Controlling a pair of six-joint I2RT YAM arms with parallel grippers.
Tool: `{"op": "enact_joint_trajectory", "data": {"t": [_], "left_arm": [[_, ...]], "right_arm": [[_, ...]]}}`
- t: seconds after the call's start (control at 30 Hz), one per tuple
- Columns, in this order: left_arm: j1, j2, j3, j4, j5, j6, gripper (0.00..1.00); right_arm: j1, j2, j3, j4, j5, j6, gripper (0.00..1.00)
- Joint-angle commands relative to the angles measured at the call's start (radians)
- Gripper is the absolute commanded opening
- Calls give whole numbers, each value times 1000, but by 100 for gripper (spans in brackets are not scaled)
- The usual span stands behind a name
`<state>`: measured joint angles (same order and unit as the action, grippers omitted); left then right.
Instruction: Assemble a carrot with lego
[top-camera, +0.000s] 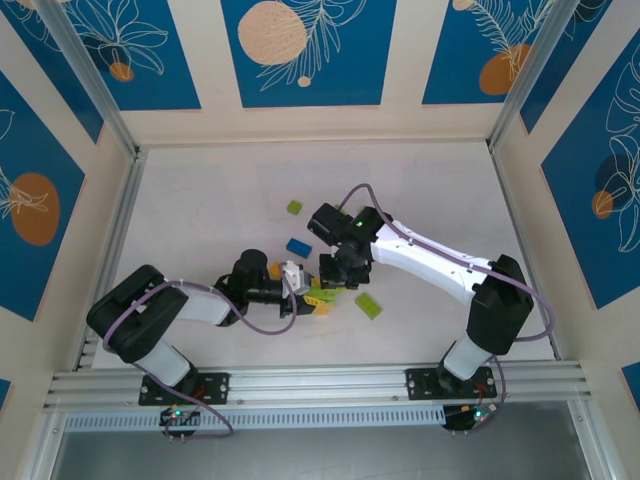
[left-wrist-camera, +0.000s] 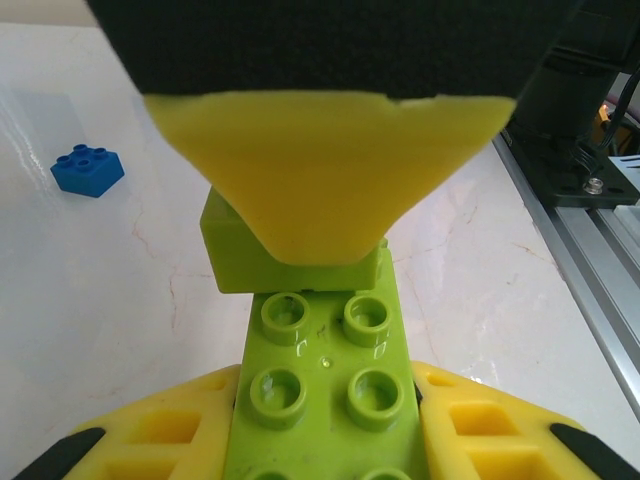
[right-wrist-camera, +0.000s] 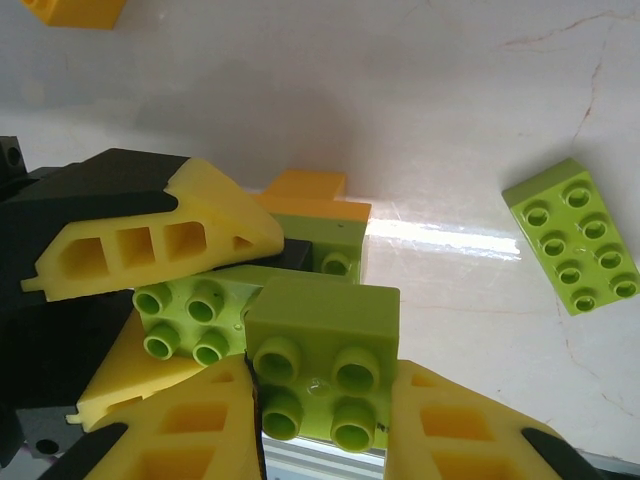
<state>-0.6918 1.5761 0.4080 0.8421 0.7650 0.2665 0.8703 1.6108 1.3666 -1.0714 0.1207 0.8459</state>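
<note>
In the left wrist view my left gripper is shut on a long lime green lego brick, studs facing the camera. A square lime brick sits against its far end, under a yellow finger of the right gripper. The right wrist view has my right gripper shut on that square lime brick, which butts against the long brick held between the left gripper's fingers. Orange lego lies just behind. From above, both grippers meet at mid-table.
A loose lime 2x4 brick lies on the table right of the grippers. A blue brick, a small lime piece and an orange brick lie farther off. An aluminium rail runs along the near edge.
</note>
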Motion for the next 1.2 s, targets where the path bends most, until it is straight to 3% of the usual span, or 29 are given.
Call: {"op": "enact_joint_trajectory", "data": {"t": [0.0, 1.17], "left_arm": [[-12, 15, 11, -23, -17, 23, 26], [-14, 15, 20, -44, -38, 25, 24]], "right_arm": [[-2, -6, -42, -25, -34, 10, 23], [-21, 15, -107, -74, 46, 30, 23]]}}
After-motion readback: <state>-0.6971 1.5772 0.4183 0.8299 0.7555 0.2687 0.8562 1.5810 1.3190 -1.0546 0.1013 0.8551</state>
